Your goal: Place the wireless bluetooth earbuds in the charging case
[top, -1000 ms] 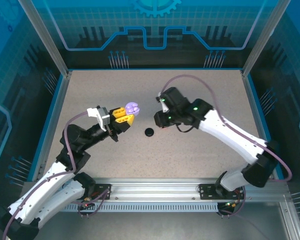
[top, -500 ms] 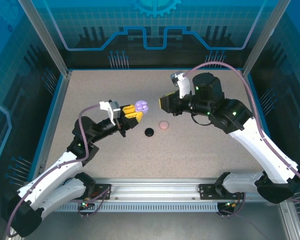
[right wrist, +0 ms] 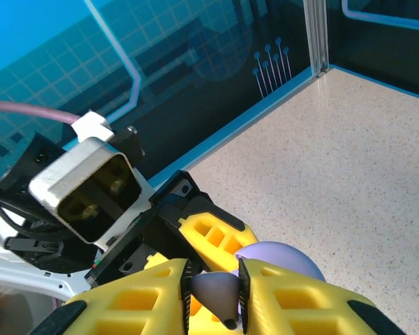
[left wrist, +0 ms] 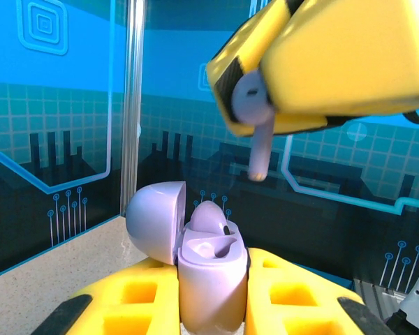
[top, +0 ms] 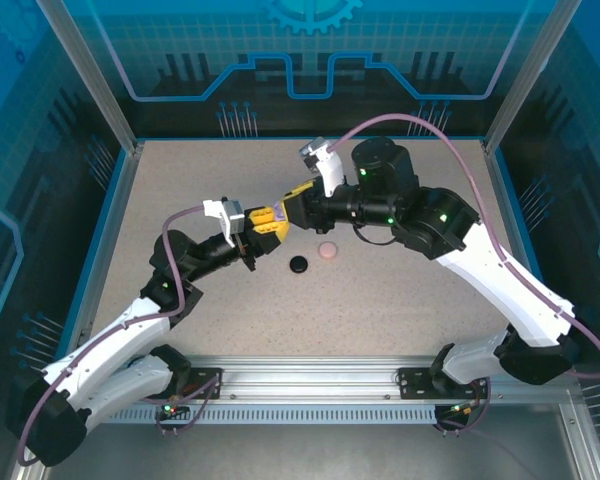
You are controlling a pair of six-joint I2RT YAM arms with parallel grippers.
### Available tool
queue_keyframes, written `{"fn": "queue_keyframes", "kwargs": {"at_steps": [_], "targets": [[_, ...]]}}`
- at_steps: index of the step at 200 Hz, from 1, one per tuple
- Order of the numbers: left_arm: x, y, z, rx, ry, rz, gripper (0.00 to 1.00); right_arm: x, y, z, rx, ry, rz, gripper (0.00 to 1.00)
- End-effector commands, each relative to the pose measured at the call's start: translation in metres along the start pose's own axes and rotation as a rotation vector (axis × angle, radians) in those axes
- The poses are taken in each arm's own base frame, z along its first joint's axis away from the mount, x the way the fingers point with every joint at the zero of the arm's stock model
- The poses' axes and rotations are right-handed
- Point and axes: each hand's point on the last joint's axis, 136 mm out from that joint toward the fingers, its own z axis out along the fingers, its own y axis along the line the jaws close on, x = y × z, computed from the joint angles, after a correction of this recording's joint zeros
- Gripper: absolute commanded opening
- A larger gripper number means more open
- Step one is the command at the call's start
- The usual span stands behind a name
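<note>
- Your left gripper (top: 264,224) is clamping its jaws on the open lavender case (left wrist: 211,276), which is standing upright between them, lid tipped back
- Your right gripper (right wrist: 214,296) is pinching a lavender earbud (left wrist: 257,132) between nearly closed jaws, stem hanging down just above the case

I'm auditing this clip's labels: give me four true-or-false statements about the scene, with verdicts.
1. The left gripper holds the lavender case with its lid open. True.
2. The right gripper pinches a black earbud. False: the earbud is lavender.
3. The earbud's stem points down above the lavender case. True.
4. The black case is stacked on the pink case. False: they lie apart on the table.
</note>
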Motion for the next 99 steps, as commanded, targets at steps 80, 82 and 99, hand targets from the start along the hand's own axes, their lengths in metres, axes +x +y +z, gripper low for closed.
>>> {"fn": "queue_keyframes", "kwargs": {"at_steps": [80, 82, 99], "targets": [[-0.01, -0.009, -0.004, 0.027, -0.044, 0.034, 0.0, 0.011, 0.001, 0.011, 0.025, 0.06, -0.004, 0.26], [-0.009, -0.009, -0.004, 0.027, -0.043, 0.034, 0.0, 0.011, 0.001, 0.011, 0.026, 0.062, -0.004, 0.26], [-0.009, -0.009, -0.004, 0.025, -0.043, 0.035, 0.0, 0.014, -0.001, 0.01, 0.039, 0.066, -0.001, 0.26]]}}
